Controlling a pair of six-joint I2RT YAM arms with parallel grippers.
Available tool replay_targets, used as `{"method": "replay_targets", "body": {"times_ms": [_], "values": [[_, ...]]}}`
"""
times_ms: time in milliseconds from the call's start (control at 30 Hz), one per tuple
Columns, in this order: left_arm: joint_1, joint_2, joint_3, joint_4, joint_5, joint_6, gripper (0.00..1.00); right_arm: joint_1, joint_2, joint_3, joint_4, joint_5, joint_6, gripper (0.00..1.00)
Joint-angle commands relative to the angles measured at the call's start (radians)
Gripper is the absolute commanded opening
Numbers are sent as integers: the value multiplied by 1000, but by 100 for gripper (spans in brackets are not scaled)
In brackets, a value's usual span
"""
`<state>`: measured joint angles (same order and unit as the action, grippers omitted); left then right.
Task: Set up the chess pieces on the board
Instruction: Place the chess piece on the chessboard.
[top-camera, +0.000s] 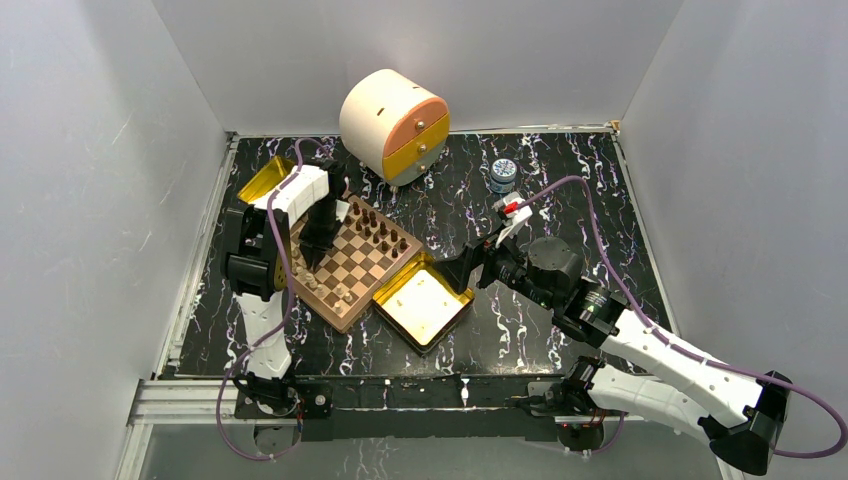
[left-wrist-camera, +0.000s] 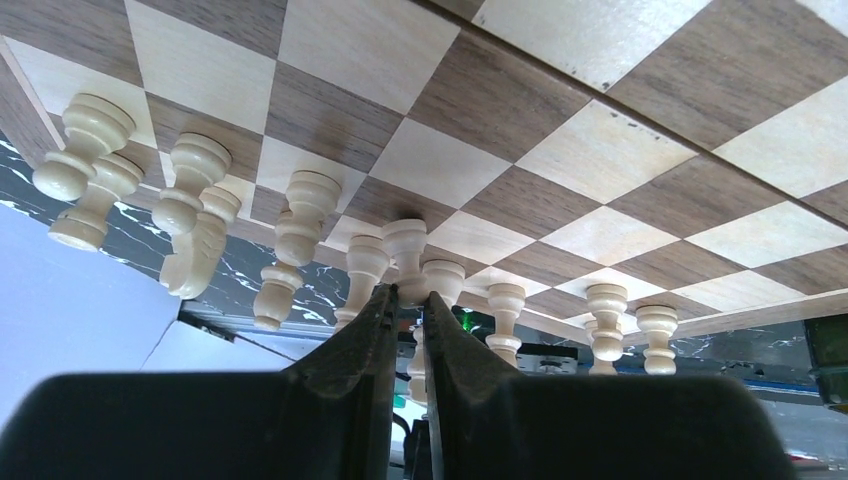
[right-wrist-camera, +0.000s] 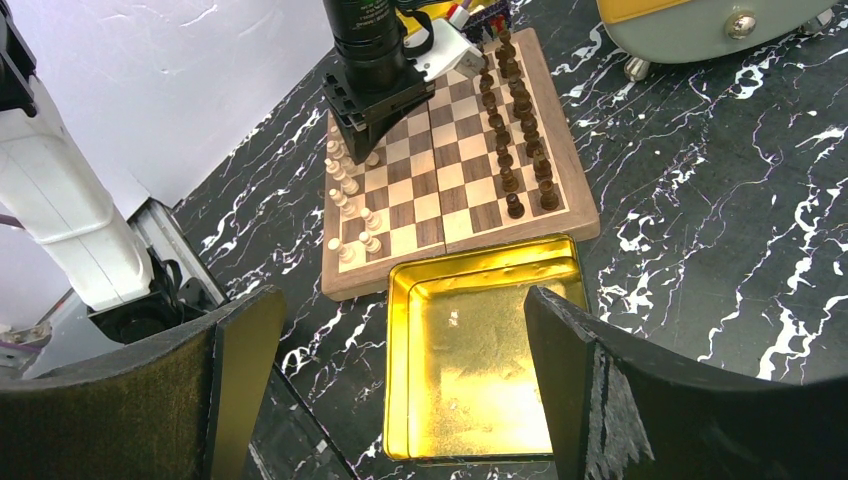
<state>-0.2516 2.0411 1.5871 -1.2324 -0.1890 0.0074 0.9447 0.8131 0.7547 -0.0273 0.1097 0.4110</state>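
One light tan piece (left-wrist-camera: 405, 245) is sitting on or just above the board (left-wrist-camera: 560, 170), between the jaws of the left claw (left-wrist-camera: 408, 300), which are clamping nearly together on its top. Neighbouring light pieces (left-wrist-camera: 298, 235) are crowding both sides of that claw, some just beside its fingers. Dark pieces (right-wrist-camera: 515, 150) are lining the board's opposite edge, well apart from it. The right claw (right-wrist-camera: 400, 345) is hovering with jaws wide apart and nothing between them, with the gold tin (right-wrist-camera: 490, 255) lying beneath. Risk: any sideways move is likely to be brushing and toppling the close-packed neighbours, and a thin pinch on so small a top is risking a slip.
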Motion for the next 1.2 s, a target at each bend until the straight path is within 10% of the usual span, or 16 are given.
{"method": "replay_targets", "body": {"times_ms": [0, 1167], "values": [[3, -5, 37, -32, -21, 2, 14, 2, -12, 19, 67, 19, -21, 99], [4, -85, 187, 8, 87, -15, 27, 2, 4, 23, 51, 19, 9, 99]]}}
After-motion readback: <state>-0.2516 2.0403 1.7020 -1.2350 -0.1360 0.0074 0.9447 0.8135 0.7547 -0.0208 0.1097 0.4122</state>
